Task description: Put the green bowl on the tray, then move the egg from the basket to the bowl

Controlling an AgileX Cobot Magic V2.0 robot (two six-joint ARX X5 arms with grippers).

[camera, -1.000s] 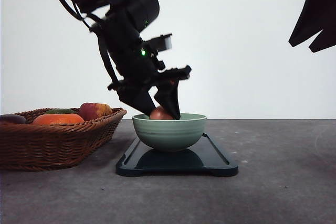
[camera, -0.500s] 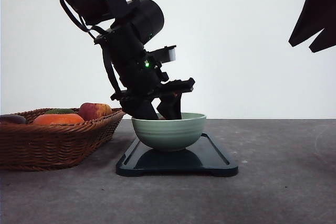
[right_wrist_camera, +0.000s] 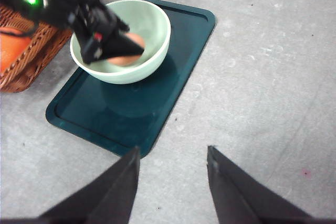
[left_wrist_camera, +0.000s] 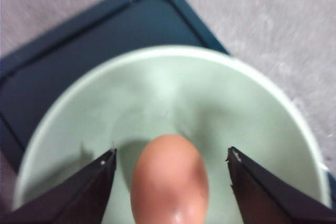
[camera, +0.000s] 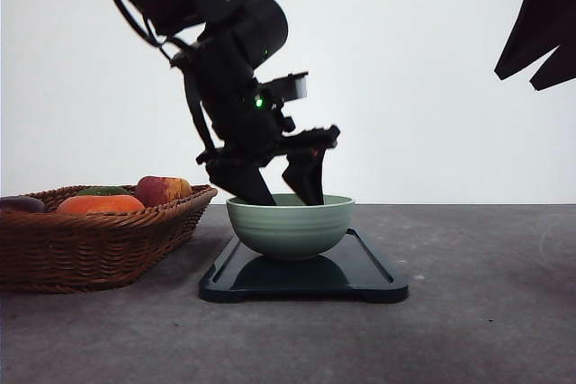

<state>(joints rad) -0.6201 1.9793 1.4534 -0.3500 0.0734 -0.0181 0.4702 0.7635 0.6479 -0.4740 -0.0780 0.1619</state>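
Green bowl (camera: 290, 225) seated on tray (camera: 369, 278). Egg (left_wrist_camera: 169, 178) down in bowl, between spread, non-touching fingers of left gripper (left_wrist_camera: 170, 163). Advice: lift straight up, avoid rim. Right gripper (right_wrist_camera: 172, 184) apart, idle over tabletop (right_wrist_camera: 273, 87).

- The green bowl (camera: 290, 227): pale sage ceramic, faintly ridged, upright on the tray's back half.
- The tray (camera: 364, 269): glossy dark blue-black rectangle with rounded corners and a low rim, flat on the bench.
- The egg (left_wrist_camera: 169, 179): brown, lying inside the bowl.
- The basket (camera: 85, 240): brown wicker, left of the tray, holding produce.
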